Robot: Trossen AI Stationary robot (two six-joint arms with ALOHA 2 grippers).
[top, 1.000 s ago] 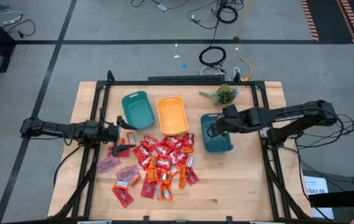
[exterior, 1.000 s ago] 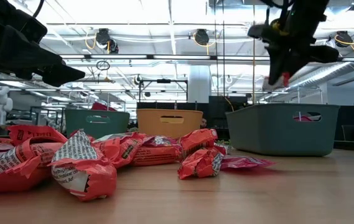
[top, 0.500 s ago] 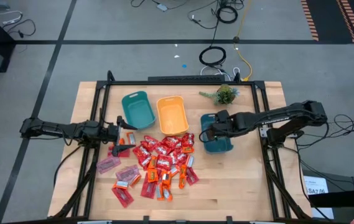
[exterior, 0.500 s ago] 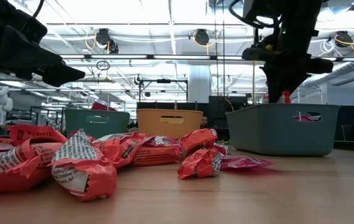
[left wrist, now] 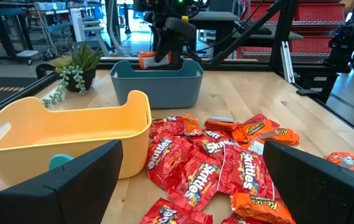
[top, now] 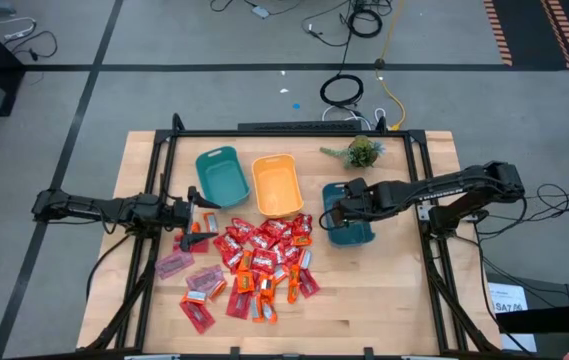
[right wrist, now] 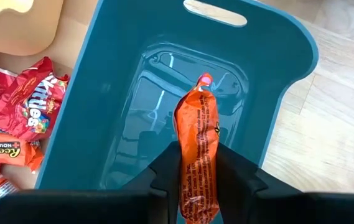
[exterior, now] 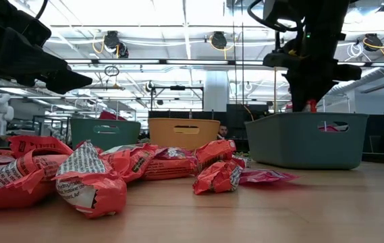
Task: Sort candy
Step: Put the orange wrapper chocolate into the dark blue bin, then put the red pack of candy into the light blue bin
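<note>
Right gripper [right wrist: 196, 163] clamped on an orange Reese's packet [right wrist: 196, 146] hanging over the inside of the teal bin [right wrist: 288, 74] on the table's right side, left gripper [top: 196, 222] spread wide and idle beside the red candy pile [top: 259, 255] mid-table.

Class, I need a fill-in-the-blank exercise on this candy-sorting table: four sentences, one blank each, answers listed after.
1. The right hand grips a candy whose wrapper is ____.
2. That candy hangs over a bin coloured ____.
3. The bin between the two teal bins is coloured ____.
4. The left hand, beside the candy pile, has its fingers ____.

Missing words: orange; teal; orange; open
</note>
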